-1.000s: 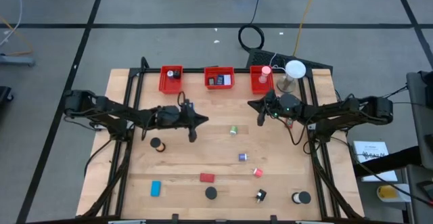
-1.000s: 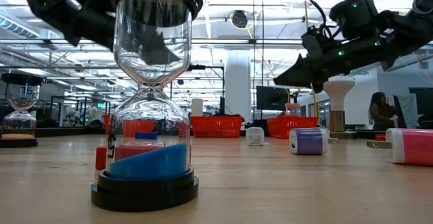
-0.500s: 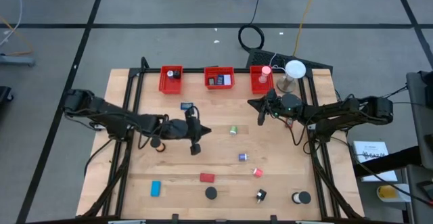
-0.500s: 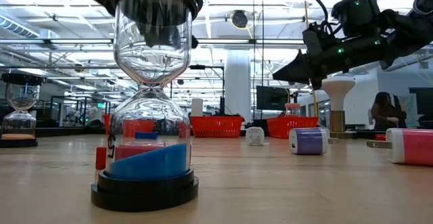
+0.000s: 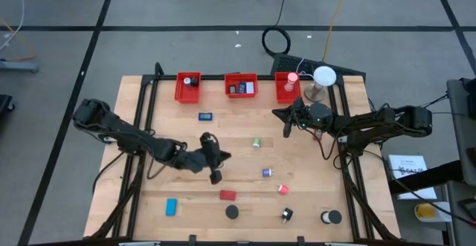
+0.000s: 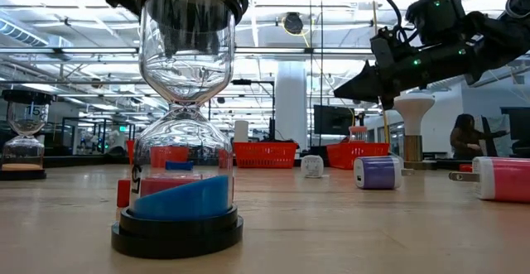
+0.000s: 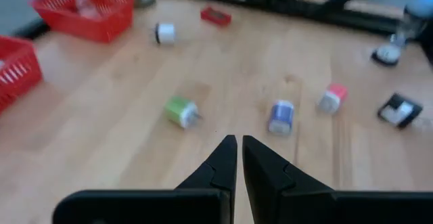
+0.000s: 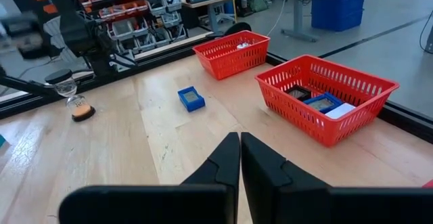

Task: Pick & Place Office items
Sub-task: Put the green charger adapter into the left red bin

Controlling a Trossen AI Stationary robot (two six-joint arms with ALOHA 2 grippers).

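Office items lie scattered; the left gripper [image 5: 216, 176], pinched empty, probably must open over the purple bit [image 5: 266, 172].

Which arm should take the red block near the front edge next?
Left. Its pincer hangs empty high up and well behind the red block; the right pincer sits far back by the bins.

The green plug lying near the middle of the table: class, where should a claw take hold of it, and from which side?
Grip the green plug across its rounded body, coming from above. It lies on its side on the table, apparently with a small prong at one end, so the curved flanks probably offer the better hold.
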